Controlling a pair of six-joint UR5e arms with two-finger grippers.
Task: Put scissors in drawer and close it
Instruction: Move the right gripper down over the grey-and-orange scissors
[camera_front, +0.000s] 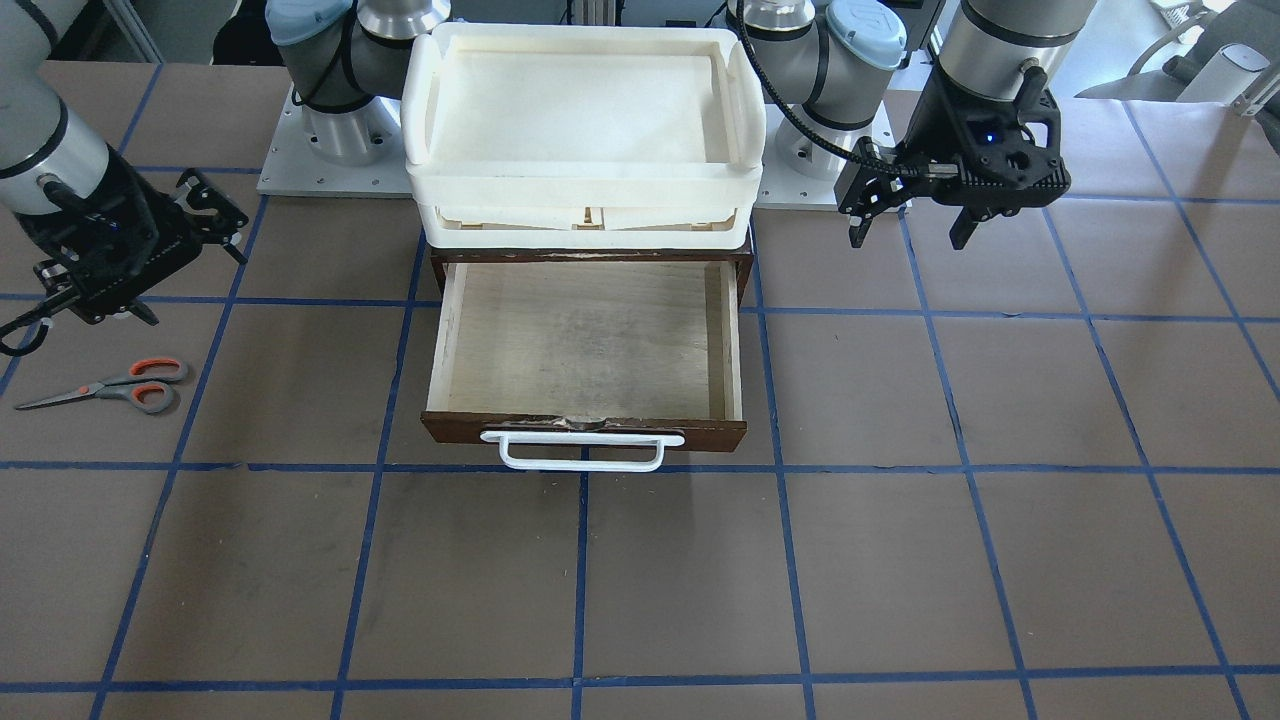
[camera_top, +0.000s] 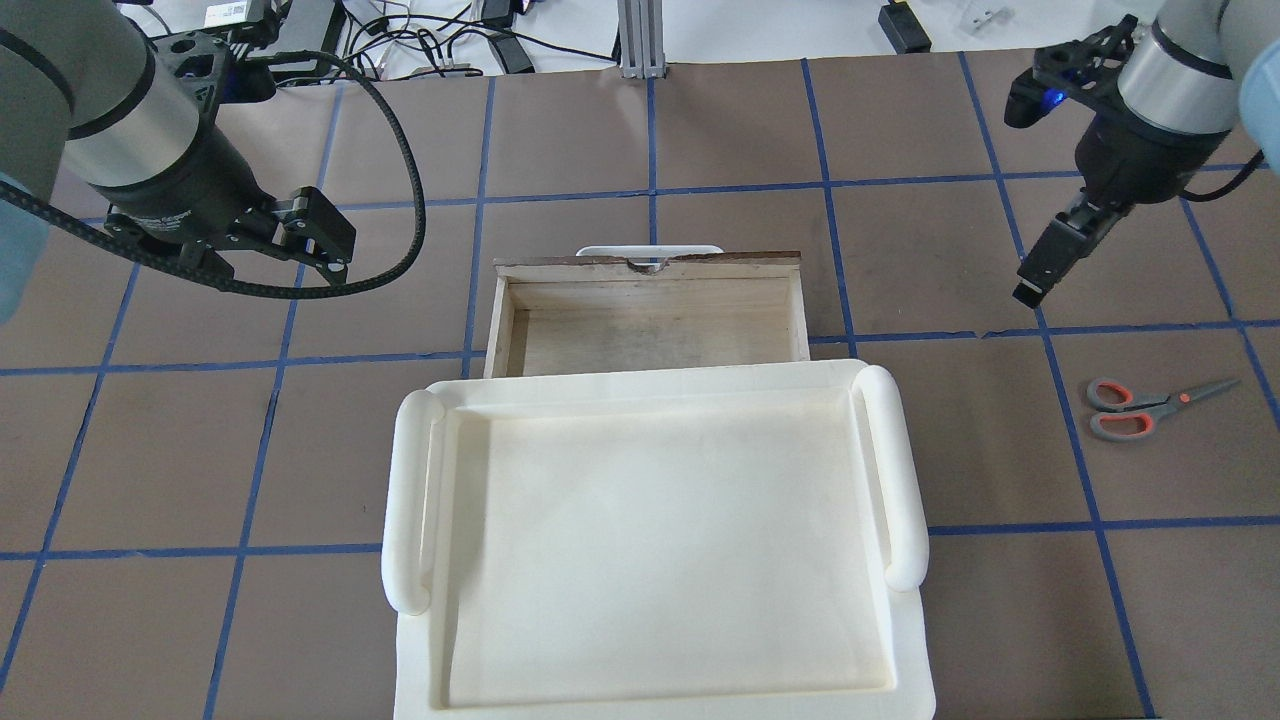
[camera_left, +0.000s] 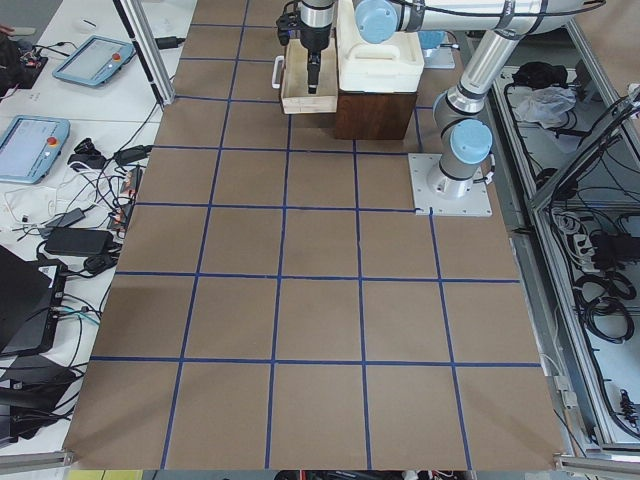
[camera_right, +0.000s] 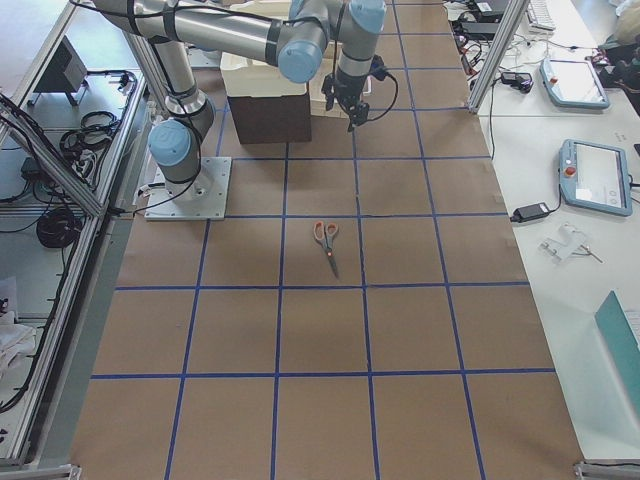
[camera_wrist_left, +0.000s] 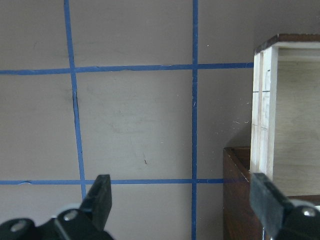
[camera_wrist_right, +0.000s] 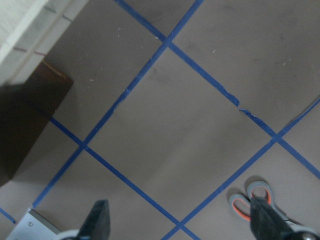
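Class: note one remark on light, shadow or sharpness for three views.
Overhead exterior: the cream tray looks nearly washed out. Right wrist-mounted: the left edge is very dark; the scissors are sharp, partly hidden. Exterior front-facing: the drawer is evenly lit.

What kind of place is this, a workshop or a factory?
Probably a robotics research lab: a left arm and a right arm mounted on a table taped with a blue grid, plus control tablets and cables on side benches.

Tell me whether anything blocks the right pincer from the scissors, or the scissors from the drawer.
Nothing visible does. Bare table lies between the right pincer and the scissors, and the drawer stands open and empty.
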